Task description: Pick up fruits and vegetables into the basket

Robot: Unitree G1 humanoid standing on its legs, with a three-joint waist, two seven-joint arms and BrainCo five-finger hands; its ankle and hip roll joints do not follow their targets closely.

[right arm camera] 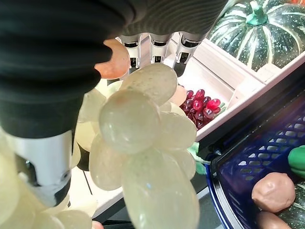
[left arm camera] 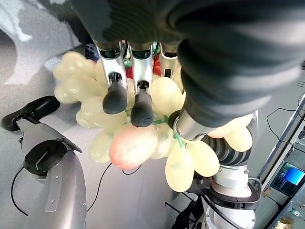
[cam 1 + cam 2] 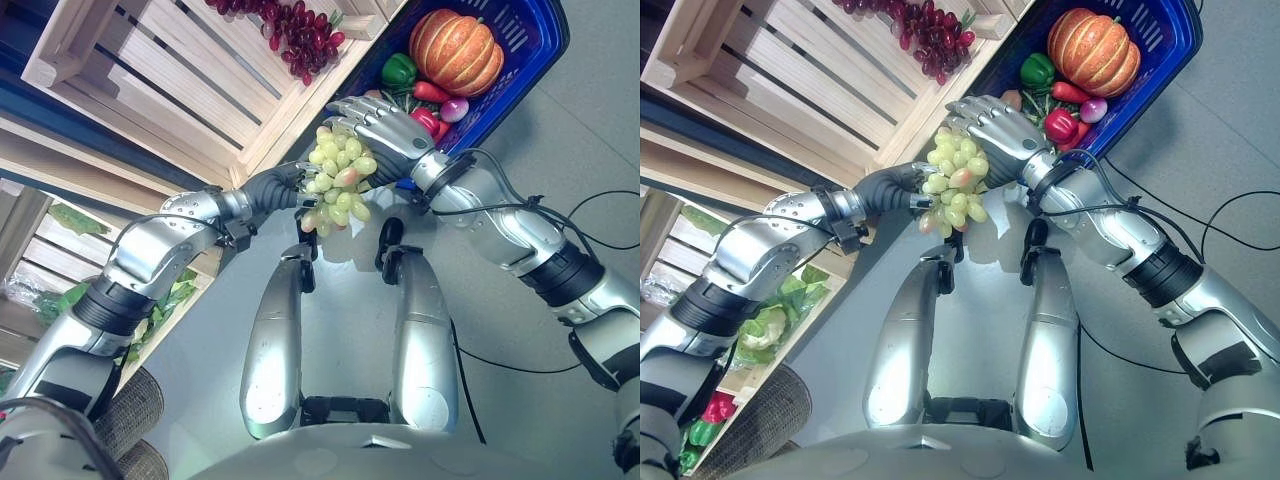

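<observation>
A bunch of green grapes (image 3: 340,180) hangs in the air between my two hands, over the floor just short of the blue basket (image 3: 540,60). My left hand (image 3: 285,185) grips the bunch from the side; in its wrist view the fingers (image 2: 116,90) curl onto the grapes (image 2: 133,143) with the thumb against the stem. My right hand (image 3: 385,125) arches over the top of the bunch, with grapes (image 1: 138,124) between its thumb and fingers. The basket holds an orange pumpkin (image 3: 455,50), a green pepper (image 3: 398,70) and a red pepper (image 3: 425,120).
A wooden crate (image 3: 170,70) with red grapes (image 3: 300,30) stands to the left of the basket. Lower shelves at the left hold leafy greens (image 3: 780,300). A green striped pumpkin (image 1: 257,28) sits on a shelf. A wicker basket (image 3: 130,410) stands at the lower left.
</observation>
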